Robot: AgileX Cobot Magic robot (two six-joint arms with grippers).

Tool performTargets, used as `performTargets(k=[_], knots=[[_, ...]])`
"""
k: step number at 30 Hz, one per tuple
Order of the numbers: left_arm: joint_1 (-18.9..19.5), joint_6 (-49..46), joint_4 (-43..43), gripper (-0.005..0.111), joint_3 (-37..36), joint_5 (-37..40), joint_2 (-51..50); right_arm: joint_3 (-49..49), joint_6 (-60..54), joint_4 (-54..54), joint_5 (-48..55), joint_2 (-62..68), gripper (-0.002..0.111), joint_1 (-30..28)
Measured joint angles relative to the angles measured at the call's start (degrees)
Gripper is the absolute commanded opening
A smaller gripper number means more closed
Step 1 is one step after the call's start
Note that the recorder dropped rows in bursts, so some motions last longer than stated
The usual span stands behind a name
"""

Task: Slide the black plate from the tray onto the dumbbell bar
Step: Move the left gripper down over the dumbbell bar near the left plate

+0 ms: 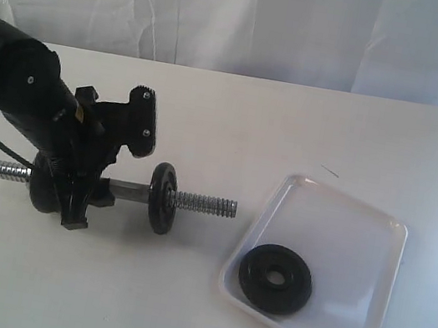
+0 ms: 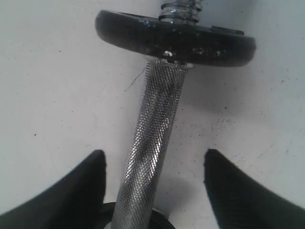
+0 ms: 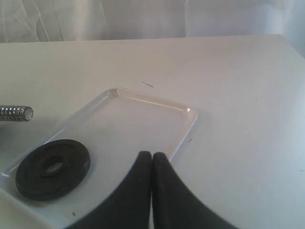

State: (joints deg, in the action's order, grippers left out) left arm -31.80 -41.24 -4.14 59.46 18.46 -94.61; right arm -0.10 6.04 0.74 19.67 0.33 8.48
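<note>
The left tool (image 2: pixel 153 153) stands open, its two matte black fingers (image 2: pixel 81 191) straddling the dumbbell bar (image 2: pixel 155 138) with a strip of table (image 1: pixel 293 126) showing on each side, so neither finger touches the steel. Between them the bar is knurled, a fine cross-hatched grey cylinder; its ends are bright screw thread. A round black fitted disc (image 1: pixel 162 197) stands on edge on the bar just past the fingers, its rim chipped and speckled. A second disc (image 1: pixel 39 183) sits on the bar at the tool's other side, partly hidden behind it.

The right tool (image 3: pixel 151 157) is closed on nothing, its curved black fingers pressed tip to tip. The black plate (image 1: pixel 276 279) – flat, round, with a recessed ring about its central hole – lies in the tray (image 1: pixel 343 228), beyond the bar's free threaded end and apart from it, in the part of the tray nearest the bar. The tray is glossy white, with rounded corners and a low rim.
</note>
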Motion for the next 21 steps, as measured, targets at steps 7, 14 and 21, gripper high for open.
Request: performTargets(k=[7,14,21], knots=[[0.0,-4.46,0.11,0.076,0.0,-1.25,-2.48,0.0,0.0,0.0,0.0,0.0,0.0,0.0],[0.0,-4.88,0.11,0.07,0.09,-3.64,-5.37,0.0,0.0,0.0,0.0,0.0,0.0,0.0],[0.0,-4.88,0.11,0.07,0.09,-8.16,-7.58,0.0,0.0,0.0,0.0,0.0,0.0,0.0]])
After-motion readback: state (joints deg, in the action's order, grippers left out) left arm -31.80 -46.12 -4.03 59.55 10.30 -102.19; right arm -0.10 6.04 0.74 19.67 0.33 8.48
